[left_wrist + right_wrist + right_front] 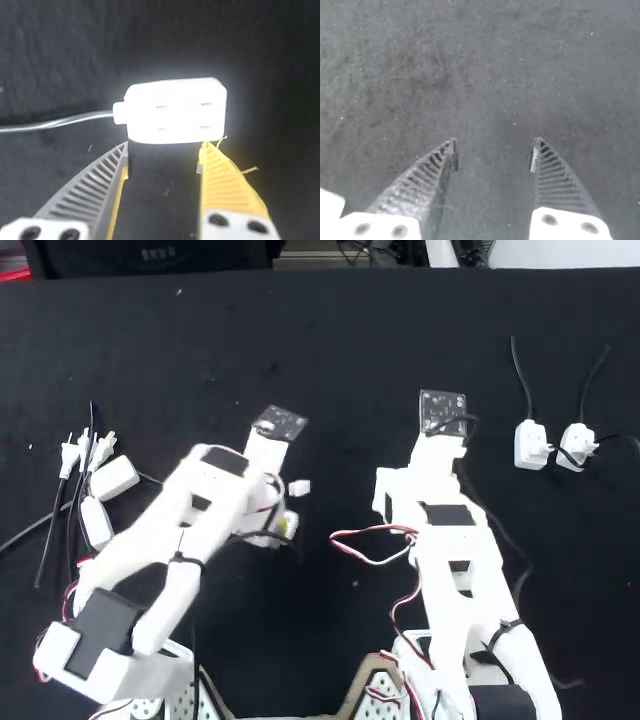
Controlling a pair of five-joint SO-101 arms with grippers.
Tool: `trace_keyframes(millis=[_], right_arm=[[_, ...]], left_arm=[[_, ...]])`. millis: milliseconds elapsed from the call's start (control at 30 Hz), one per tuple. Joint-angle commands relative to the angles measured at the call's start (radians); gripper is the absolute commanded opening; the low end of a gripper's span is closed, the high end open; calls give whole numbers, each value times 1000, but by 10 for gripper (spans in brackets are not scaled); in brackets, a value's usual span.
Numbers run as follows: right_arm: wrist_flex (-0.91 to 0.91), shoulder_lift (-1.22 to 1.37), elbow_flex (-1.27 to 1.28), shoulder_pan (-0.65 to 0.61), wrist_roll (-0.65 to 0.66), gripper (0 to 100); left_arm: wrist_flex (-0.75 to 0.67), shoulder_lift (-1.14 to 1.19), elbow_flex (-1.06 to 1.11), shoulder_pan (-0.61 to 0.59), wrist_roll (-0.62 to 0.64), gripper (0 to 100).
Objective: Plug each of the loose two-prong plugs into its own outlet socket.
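— Where does the left end effector [165, 150] sit?

— Right at a white socket block [175, 110] that lies on the black desk [350, 330]. Its two fingers, one grey [107, 172] and one yellow [222, 180], stand apart. Their tips meet the near edge of the block, one at each end of it. Whether they press on it cannot be told.

— Which way does the block face?

— Its slotted face is turned up, showing two pairs of slots. A pale cord [55, 121] runs off from one end across the cloth.

— And in the high view?

— The left arm [200, 510] stretches from its base at the near left corner toward the middle of the desk.

— What about the right end effector [495, 145]?

— Its fingers are spread wide over bare desk, with nothing between them.

— Where are the plugs [85, 448]?

— They lie bunched at the left side of the desk, prongs pointing away from the arms, with black cables trailing back. Two white oblong blocks [113, 478] lie just beside them. At the far right, well apart from both arms, two more white pieces [533, 443] lie side by side, each with a black lead.
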Motion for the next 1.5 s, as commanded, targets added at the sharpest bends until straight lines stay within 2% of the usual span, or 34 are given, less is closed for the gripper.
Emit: trace_keyframes(millis=[0,100,200,300,400,500,600,733,933,1033,1167,1467], right_arm=[[0,-19,-59,21,-12,230],[0,-19,-59,21,-12,230],[0,-19,-59,21,-12,230],[0,-19,-59,21,-14,230],[0,-19,-59,20,-14,230],[0,-19,-58,20,-14,230],[0,-18,-58,20,-14,230],[0,-18,-58,17,-14,230],[-6,-18,-30,-80,-6,230],[-6,-18,-28,-104,-6,230],[-8,-18,-21,-107,-6,230],[-60,-18,7,-109,-6,230]], left_arm=[[-172,-8,-4,24,219,227],[-226,-8,-41,19,299,227],[-213,-11,-84,16,308,229],[-77,-20,-145,16,276,230],[140,-17,-275,-16,143,228],[293,-17,-394,-134,35,227],[400,-8,-501,-321,-52,227],[450,9,-535,-568,-296,227],[439,64,-533,-826,-658,227],[404,103,-536,-901,-763,227],[290,144,-536,-972,-764,227],[11,213,-533,-984,-700,227]])
